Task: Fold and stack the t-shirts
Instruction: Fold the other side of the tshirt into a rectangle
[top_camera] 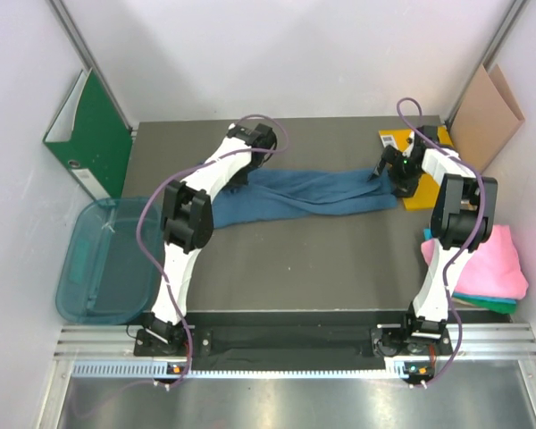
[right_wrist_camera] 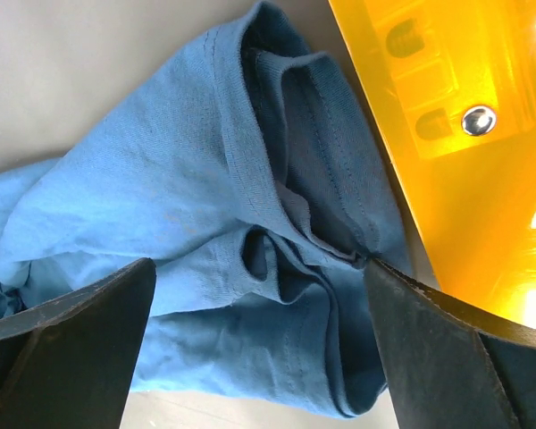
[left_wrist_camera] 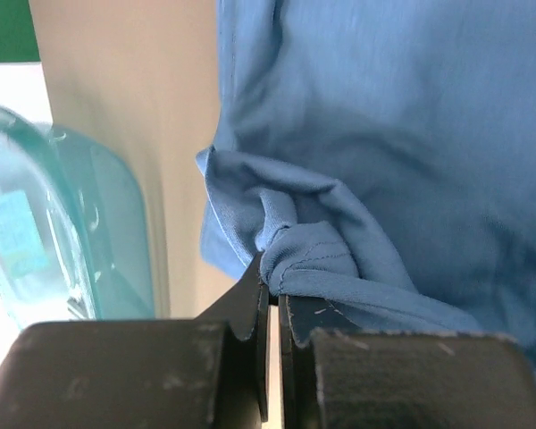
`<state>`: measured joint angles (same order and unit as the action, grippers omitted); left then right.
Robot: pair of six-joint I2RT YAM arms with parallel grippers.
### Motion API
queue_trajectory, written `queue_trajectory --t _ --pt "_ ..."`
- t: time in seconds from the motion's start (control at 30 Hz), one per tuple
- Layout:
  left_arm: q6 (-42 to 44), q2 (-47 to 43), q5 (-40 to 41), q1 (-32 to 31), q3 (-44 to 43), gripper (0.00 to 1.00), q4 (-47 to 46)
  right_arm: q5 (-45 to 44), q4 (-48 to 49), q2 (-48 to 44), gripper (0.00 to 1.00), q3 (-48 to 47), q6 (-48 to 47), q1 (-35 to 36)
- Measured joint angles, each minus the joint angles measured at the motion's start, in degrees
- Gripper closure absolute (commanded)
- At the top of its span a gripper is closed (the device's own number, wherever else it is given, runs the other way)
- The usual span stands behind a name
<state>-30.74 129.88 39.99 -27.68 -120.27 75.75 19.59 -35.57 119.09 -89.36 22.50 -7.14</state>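
The dark blue t-shirt (top_camera: 308,192) lies stretched in a long bunched band across the back of the table. My left gripper (top_camera: 244,176) is at its left end, shut on a pinched fold of the hem (left_wrist_camera: 308,259); the jaws (left_wrist_camera: 275,286) are nearly touching. My right gripper (top_camera: 386,172) is at the shirt's right end, open wide. Its fingers (right_wrist_camera: 71,331) straddle the bunched sleeve and hem (right_wrist_camera: 277,268) without closing on it. The pink t-shirt (top_camera: 498,259) lies folded at the right edge on top of the teal-green t-shirt (top_camera: 482,302).
A yellow-orange plastic board (top_camera: 426,192) lies just right of the shirt's right end and shows in the right wrist view (right_wrist_camera: 447,116). A green binder (top_camera: 91,134) stands back left, a clear teal tray (top_camera: 107,264) at the left edge, and a brown cardboard sheet (top_camera: 487,116) back right.
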Motion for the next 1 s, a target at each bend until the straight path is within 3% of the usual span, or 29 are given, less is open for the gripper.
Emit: queue_trajectory --t 0.03,0.13,0.17,0.43,0.7,1.0 --pt "0.17 1.22 0.00 0.44 -1.51 1.00 0.11 0.00 0.02 -0.04 0.00 0.00 -0.07 0.02" --pt "0.66 4.72 -0.04 2.27 -5.77 0.60 -0.07 0.07 0.04 -0.11 0.00 0.00 -0.42 0.24" --pt "1.09 5.40 -0.09 2.84 -6.45 0.02 -0.15 0.15 0.04 -0.11 0.00 0.00 -0.46 0.26" --pt "1.99 7.19 -2.54 8.72 -9.38 0.01 -1.36 0.20 0.22 -0.13 0.00 0.02 -1.40 0.98" --pt "1.88 -8.44 -7.37 8.81 11.30 0.01 -6.32 -0.02 -0.61 -3.13 0.00 2.14 -3.52 1.64" --pt "-0.98 -21.40 -19.32 8.35 19.47 0.01 -11.17 -4.07 -1.97 -11.32 0.00 9.66 -6.47 2.73"
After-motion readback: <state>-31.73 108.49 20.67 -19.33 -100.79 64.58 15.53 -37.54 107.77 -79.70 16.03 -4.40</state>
